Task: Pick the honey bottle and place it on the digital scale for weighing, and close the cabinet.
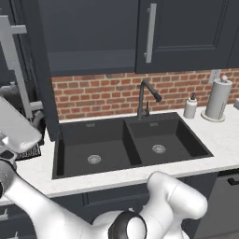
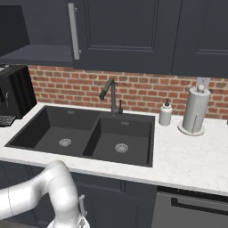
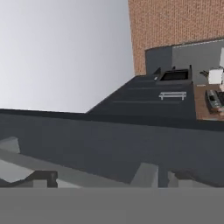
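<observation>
Fingers first: whether mine are spread or pinched I cannot tell. Right ahead of them, very close, the cabinet door (image 3: 109, 140) runs as a dark panel across the hand view. From the base it stands swung out at far left, its long handle (image 1: 13, 60) upright (the open shelf (image 1: 88, 44) lies rightward, above the sink (image 1: 130, 140)). I judge the push goes that way.

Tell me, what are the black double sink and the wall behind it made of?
The black double sink looks like matte stone or composite: dull and dark, with no shine. The red brick wall behind it shows red blocks with pale mortar lines, though in this render it could be just a flat pattern.
</observation>
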Motion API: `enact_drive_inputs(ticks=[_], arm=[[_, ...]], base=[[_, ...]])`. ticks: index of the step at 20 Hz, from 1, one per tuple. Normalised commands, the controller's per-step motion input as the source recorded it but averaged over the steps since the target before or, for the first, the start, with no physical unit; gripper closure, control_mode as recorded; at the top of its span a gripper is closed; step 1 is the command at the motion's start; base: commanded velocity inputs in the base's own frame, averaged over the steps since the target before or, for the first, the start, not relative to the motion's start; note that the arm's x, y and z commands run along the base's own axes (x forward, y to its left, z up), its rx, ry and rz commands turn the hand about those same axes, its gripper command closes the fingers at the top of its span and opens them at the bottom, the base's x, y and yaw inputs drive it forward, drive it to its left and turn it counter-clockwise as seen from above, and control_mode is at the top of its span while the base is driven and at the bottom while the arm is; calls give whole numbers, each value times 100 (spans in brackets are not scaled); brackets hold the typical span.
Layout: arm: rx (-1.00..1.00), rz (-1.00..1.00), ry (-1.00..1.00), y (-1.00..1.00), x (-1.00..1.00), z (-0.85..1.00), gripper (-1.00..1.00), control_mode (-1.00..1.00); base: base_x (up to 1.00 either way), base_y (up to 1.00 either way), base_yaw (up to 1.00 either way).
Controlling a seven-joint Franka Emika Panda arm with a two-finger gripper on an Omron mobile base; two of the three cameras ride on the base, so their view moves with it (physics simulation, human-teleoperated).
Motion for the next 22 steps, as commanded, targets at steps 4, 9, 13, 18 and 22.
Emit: enact_drive_inputs(ticks=[4,9,13,18,22], arm=[[25,-6,2,-97,-28,12,-100,-100],[21,0,33,-99,8,1,-100,-100],[14,0,25,-100,17,2,-100,-100],[12,3,13,-100,30,0,-100,-100],[11,3,2,-99,12,0,-100,-100]], base=[[0,0,0],[0,0,0],[0,0,0],[0,0,0],[0,0,0]])
